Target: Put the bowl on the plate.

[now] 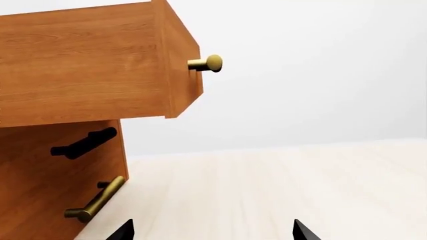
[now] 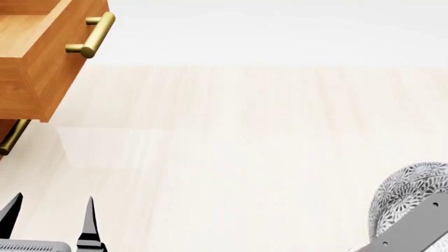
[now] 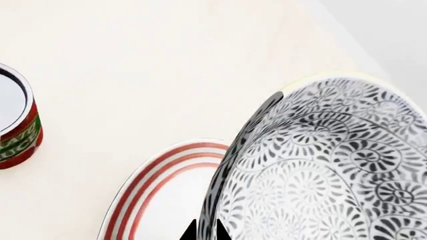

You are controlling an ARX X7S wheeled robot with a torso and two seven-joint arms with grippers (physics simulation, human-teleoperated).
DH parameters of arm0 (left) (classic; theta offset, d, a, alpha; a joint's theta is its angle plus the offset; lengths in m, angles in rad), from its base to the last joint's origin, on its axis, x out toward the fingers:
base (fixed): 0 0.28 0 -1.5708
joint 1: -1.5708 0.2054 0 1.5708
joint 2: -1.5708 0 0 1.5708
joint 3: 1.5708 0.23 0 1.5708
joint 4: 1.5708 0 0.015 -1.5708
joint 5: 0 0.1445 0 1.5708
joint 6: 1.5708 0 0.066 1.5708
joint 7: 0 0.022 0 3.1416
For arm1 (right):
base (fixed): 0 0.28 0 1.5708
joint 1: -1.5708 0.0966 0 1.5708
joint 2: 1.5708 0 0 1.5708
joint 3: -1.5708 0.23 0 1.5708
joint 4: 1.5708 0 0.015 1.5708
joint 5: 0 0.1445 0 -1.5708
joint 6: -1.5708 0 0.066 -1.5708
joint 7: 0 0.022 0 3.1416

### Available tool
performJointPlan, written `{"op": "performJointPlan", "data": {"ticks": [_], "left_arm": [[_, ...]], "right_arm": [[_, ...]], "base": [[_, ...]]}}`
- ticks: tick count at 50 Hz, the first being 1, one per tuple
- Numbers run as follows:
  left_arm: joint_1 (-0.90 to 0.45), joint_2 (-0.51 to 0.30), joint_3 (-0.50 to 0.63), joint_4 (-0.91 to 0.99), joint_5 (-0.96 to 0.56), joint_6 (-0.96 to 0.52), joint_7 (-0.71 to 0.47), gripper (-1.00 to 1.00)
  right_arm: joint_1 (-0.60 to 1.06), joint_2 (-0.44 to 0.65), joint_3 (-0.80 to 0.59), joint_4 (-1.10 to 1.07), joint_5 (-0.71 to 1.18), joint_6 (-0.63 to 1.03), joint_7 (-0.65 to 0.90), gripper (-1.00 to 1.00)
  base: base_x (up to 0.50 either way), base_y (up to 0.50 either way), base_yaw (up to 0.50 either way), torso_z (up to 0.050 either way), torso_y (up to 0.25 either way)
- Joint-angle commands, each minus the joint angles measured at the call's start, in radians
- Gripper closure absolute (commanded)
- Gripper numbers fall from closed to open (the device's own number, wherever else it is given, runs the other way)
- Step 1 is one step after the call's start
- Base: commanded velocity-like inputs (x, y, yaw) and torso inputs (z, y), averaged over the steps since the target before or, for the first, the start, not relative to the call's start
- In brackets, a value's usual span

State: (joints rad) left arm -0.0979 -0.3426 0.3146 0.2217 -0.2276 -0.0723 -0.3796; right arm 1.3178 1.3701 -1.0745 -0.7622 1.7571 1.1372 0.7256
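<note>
The bowl, patterned in fine grey-and-white flowers, is held tilted in the right gripper, whose dark fingers are clenched on the bowl's rim, one tip on either side of the wall. In the right wrist view the bowl hangs partly over the plate, a flat white plate ringed in red that lies on the pale bench; whether the bowl touches the plate cannot be told from this angle. A red can with green lettering and a shiny top stands on the bench, well apart from the plate. In the head view the bowl shows near the right edge of the bench, close to the robot, with the grey body of the right arm across its lower part. The left gripper rests low near the front left corner of the bench, its two black fingers released and spread with nothing between them; the left wrist view shows the same two tips apart above bare bench. At the left edge of the bench stands a wooden cabinet with an open drawer that carries a brass bar handle; below it are a black handle and another brass handle.
</note>
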Motion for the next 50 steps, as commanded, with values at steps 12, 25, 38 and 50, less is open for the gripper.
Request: {"op": "performJointPlan", "data": {"ticks": [12,25,38,50], "left_arm": [[-0.005,-0.003,0.003,-0.012,-0.005,0.009,-0.001,-1.00],[0.000,-0.005,0.006,-0.012,-0.005,0.015,-0.005,-1.00],[0.002,-0.009,0.009,0.004,-0.007,0.003,-0.012,-1.00],[-0.001,-0.011,0.013,0.005,-0.008,0.001,-0.014,-1.00]], "right_arm": [[-0.024,0.011,0.000,0.068,-0.096,-0.046,-0.055,1.00],[-0.091,0.045,-0.025,0.082,-0.147,-0.136,-0.095,1.00],[-0.155,0.018,-0.062,0.116,-0.214,-0.193,-0.128,1.00],[-0.195,0.018,-0.078,0.143,-0.248,-0.244,-0.153,1.00]], "base": [[0.00,0.00,0.00,0.000,0.000],[0.00,0.00,0.00,0.000,0.001],[0.00,0.00,0.00,0.000,0.000],[0.00,0.00,0.00,0.001,0.000]]}}
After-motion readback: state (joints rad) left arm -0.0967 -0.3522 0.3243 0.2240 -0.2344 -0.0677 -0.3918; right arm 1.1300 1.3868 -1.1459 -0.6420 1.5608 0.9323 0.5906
